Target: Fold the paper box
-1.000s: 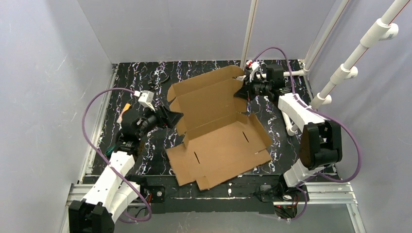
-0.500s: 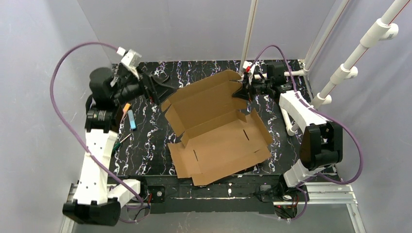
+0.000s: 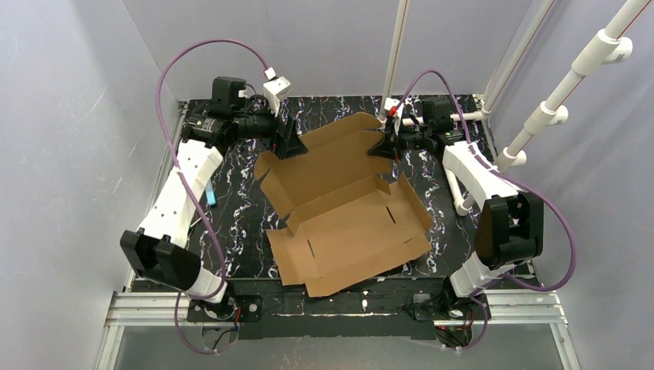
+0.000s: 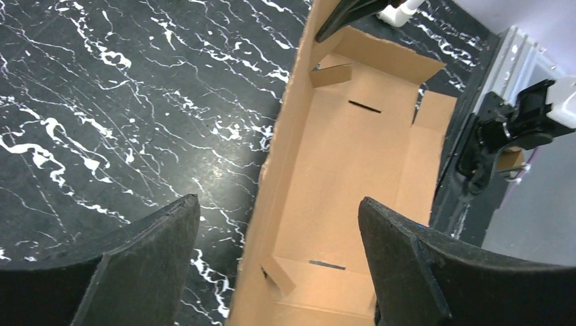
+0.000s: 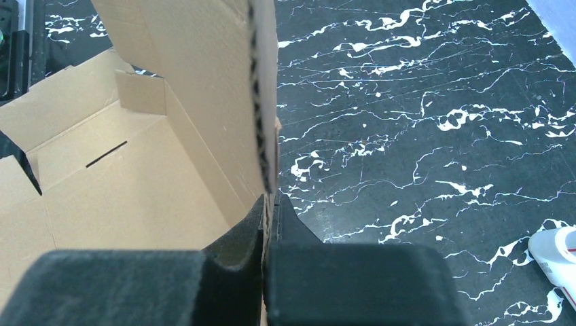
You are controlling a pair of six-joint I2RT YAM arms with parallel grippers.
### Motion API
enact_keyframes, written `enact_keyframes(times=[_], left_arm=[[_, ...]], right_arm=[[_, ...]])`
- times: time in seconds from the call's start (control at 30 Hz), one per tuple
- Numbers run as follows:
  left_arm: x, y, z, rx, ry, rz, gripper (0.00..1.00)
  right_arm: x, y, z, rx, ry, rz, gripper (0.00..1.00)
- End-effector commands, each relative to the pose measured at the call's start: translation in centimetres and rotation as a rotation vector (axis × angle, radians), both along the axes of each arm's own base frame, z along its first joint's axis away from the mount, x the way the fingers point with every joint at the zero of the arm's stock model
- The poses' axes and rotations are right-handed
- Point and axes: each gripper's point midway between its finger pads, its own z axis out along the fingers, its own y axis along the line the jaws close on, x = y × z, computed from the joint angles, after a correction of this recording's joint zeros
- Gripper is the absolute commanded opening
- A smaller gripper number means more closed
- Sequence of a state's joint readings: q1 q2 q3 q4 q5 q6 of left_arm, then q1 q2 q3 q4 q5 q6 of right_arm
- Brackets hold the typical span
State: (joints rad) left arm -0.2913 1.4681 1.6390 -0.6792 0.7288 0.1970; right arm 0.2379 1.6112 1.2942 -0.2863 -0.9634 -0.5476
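The left pincer (image 3: 291,143) has swung round, jaws wide, to straddle the paper box's (image 3: 347,212) raised flap edge, opposite the right pincer (image 3: 383,146), which stays pinched on that flap, likely readying a two-sided fold.

One paper box (image 3: 347,208) of brown cardboard, two robot arms, left arm (image 3: 181,193) and right arm (image 3: 472,173), two grippers, left gripper (image 3: 293,145) and right gripper (image 3: 380,149), two purple cables (image 3: 433,75), one to each arm, one black marbled bench (image 3: 231,223).

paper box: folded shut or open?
Open, partly folded. The paper box lies spread, interior and slots showing, near flaps flat; the far panel is raised, its edge pinched by the right gripper.
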Motion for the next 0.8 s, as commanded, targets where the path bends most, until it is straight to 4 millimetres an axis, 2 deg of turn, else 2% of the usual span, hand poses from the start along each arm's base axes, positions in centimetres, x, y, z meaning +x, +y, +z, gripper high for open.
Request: enact_keyframes(times=[0.0,0.13,0.3,0.43,0.6,0.67,0.73,0.77], left_arm=[[0.4,-0.3,1.2,0.025,-0.083,-0.057,0.82],[0.9,-0.8,0.1,0.021,-0.063,-0.087,0.79],[-0.1,-1.9,-1.0,-0.034,-0.003,-0.166,0.65],[-0.5,-2.1,-2.6,-0.038,0.03,-0.174,0.61],[0.0,-2.1,-3.6,-0.025,0.044,-0.165,0.33],[0.2,-2.3,-3.5,-0.02,0.039,-0.165,0.02],[0.4,-2.0,-3.3,-0.005,0.032,-0.133,0.0],[0.7,-1.6,-3.1,0.009,0.031,-0.091,0.0]], right_arm=[[0.1,0.6,1.6,0.024,-0.043,0.039,0.01],[0.1,0.8,1.5,0.027,-0.038,0.046,0.01],[0.1,0.7,1.6,0.025,-0.037,0.046,0.01],[0.2,0.9,1.5,0.029,-0.033,0.052,0.01],[0.1,1.0,1.6,0.031,-0.028,0.057,0.01],[0.1,1.0,1.6,0.029,-0.025,0.055,0.01],[0.3,1.0,1.6,0.017,-0.012,0.042,0.01],[0.5,0.9,1.5,0.0,0.006,0.023,0.11]])
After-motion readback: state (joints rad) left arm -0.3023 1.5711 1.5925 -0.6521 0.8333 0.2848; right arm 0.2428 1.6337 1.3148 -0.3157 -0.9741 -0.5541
